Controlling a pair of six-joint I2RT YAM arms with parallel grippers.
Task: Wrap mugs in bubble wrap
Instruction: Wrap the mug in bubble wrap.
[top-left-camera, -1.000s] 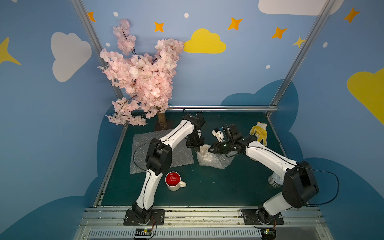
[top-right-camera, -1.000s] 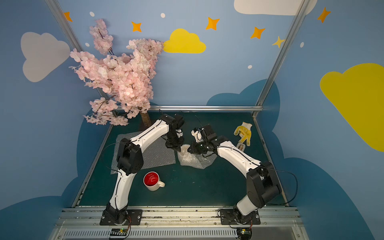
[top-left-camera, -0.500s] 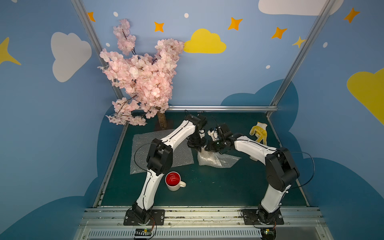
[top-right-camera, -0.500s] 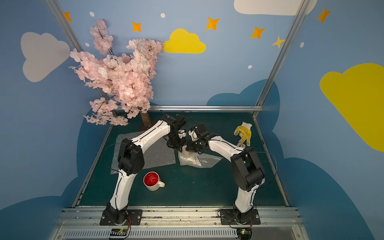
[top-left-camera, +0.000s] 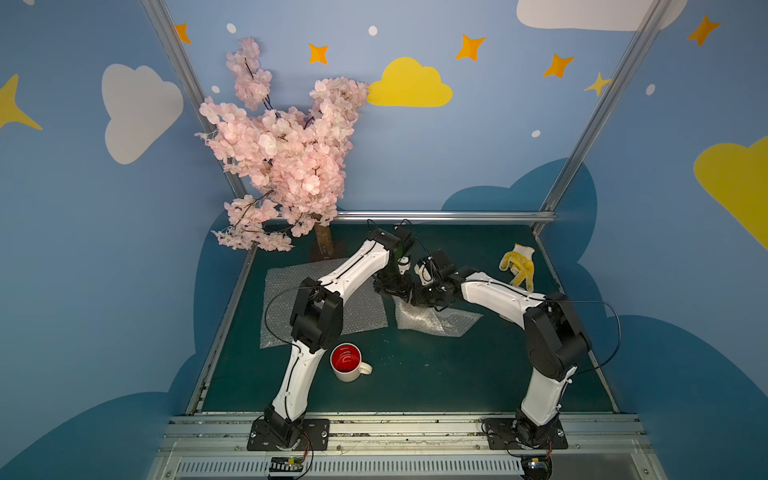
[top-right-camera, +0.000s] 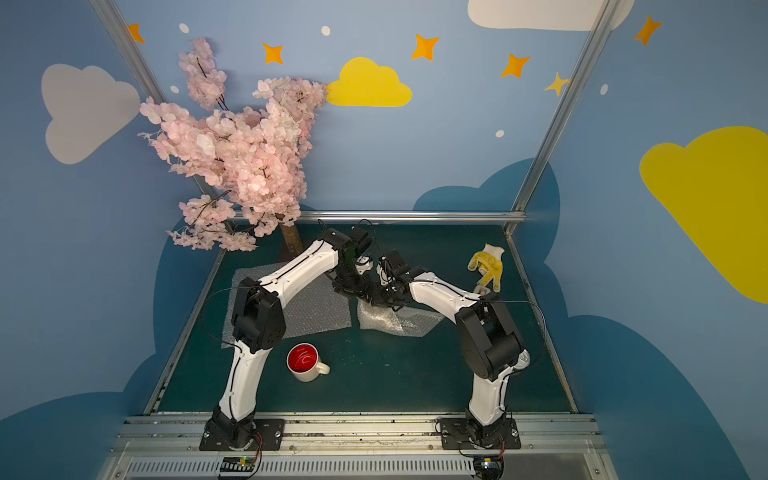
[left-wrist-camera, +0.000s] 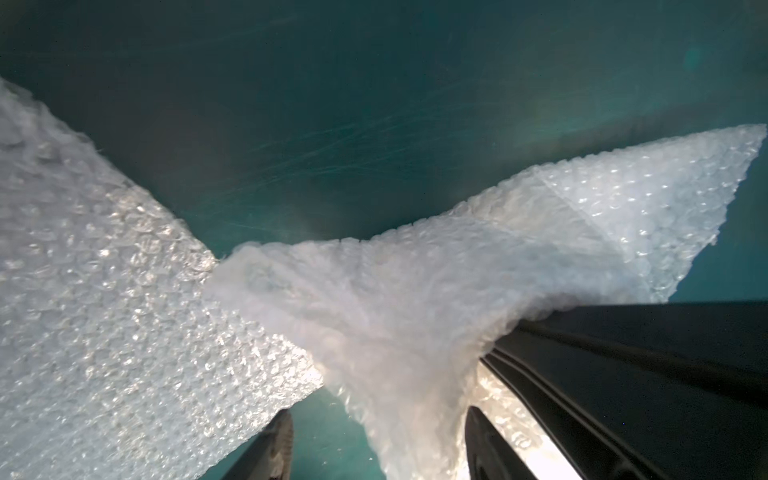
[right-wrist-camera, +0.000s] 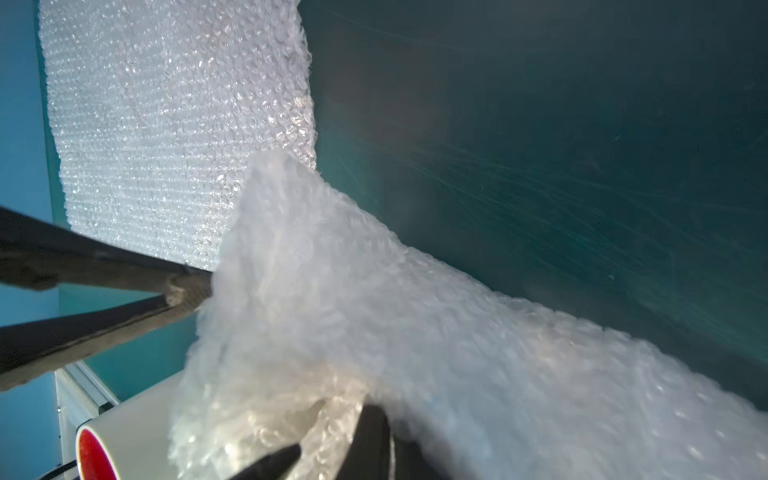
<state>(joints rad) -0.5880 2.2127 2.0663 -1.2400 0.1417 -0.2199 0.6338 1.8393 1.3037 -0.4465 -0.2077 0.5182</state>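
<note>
Since a second ago the right arm (top-left-camera: 498, 297) has folded its elbow back, and the left gripper (left-wrist-camera: 374, 449) has sprung apart, jaws now spread.

The crumpled wrap (top-left-camera: 432, 320) lies mid-table, long axis across, free corner pointing right. The right gripper (right-wrist-camera: 332, 440) stays clamped on it.

The flat wrap (top-left-camera: 365, 307) lies left; the red mug (top-left-camera: 347, 361) stands upright, handle rightward.

Clear, bubbled plastic wrap (left-wrist-camera: 415, 299) is seen crumpled on a matt, scratched green tabletop (left-wrist-camera: 374, 104) beside a glossy ceramic mug (top-left-camera: 347, 362).
</note>
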